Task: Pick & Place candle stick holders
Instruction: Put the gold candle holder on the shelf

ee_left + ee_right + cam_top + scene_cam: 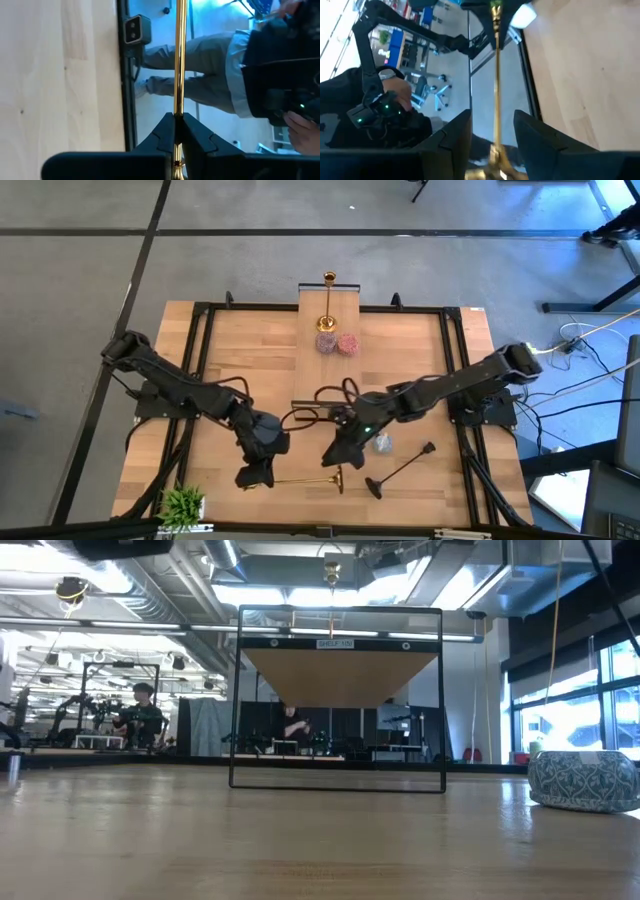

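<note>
Wooden tabletop [240, 360] carries one gold candlestick, one black, three cups; left gripper [252, 476] jaws clench another gold candlestick [300, 478] in midair, right gripper [334, 455] jaws released.

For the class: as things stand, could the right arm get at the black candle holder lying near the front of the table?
Probably yes. The black candle holder lies bare just beside the right gripper, whose fingers stand open around the gold candle holder.

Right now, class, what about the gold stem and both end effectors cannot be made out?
Low view: gold stem, left end effector, right end effector all out of frame.
High view: right finger contact with stem too small to tell.
Right wrist view: bottom edge cuts the stem's base.
</note>
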`<control>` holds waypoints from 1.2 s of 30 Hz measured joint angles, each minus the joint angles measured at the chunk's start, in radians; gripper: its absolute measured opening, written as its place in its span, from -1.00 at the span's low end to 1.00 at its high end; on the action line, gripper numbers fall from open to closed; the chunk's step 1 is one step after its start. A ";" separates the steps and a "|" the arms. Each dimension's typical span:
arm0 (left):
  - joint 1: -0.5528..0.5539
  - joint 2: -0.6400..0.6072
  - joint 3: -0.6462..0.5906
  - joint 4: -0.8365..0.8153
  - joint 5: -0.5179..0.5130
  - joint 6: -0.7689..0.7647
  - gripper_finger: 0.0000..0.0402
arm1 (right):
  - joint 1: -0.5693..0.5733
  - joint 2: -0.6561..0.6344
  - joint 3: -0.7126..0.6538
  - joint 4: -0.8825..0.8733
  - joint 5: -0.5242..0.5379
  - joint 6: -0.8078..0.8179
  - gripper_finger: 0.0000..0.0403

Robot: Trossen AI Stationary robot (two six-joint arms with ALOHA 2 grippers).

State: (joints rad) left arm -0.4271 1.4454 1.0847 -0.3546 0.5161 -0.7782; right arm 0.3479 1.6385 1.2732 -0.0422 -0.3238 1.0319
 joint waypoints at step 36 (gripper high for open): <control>0.023 0.059 0.001 0.090 -0.052 0.022 -0.96 | 0.034 0.195 0.183 -0.202 -0.157 -0.052 -0.25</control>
State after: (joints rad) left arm -0.4038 1.5043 1.0859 -0.2651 0.4646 -0.7560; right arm 0.3820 1.8339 1.4559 -0.2440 -0.4811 0.9802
